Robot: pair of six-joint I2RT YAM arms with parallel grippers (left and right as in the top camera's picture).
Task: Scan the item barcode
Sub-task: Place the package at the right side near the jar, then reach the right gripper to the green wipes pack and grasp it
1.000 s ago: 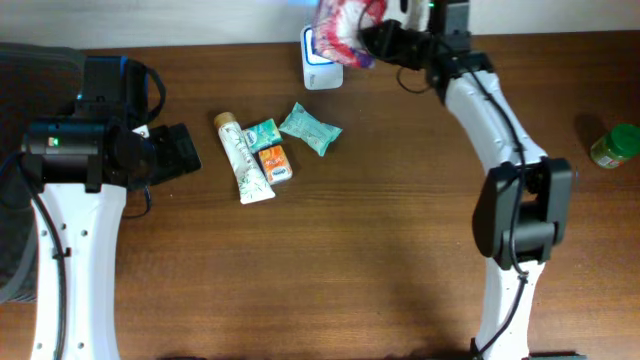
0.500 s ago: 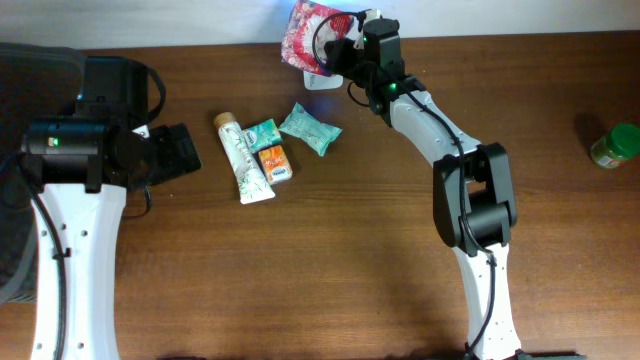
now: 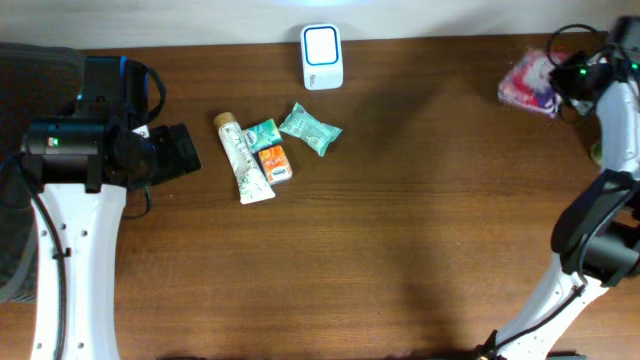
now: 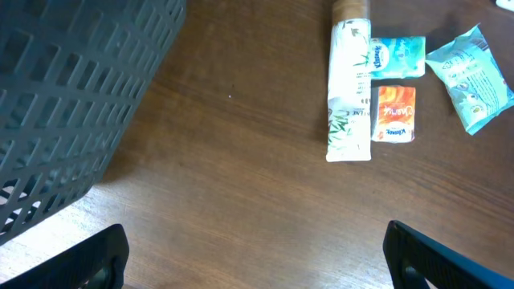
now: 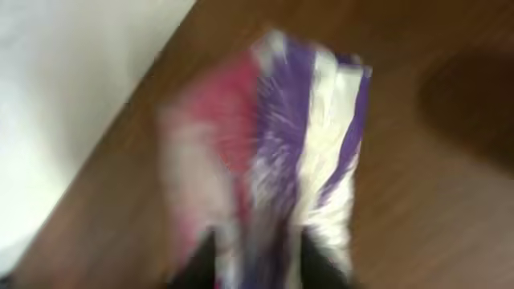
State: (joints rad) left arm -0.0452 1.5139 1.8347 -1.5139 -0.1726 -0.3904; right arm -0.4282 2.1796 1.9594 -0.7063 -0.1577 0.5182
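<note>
Gaping, empty at left gripper [image 4: 255, 241]; straddling blurred packet [image 5: 273, 144] with right fingers [image 5: 201, 261], grip untellable, far right of scanner [image 3: 322, 57].

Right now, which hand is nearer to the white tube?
Left. The left hand is close beside the white tube. The right hand is far off at the opposite end of the table, next to a pink and purple packet.

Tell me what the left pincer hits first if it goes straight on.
Most likely the tube: the open left pincer points across bare table toward it. Its height above the table is unclear, so it could pass over.
</note>
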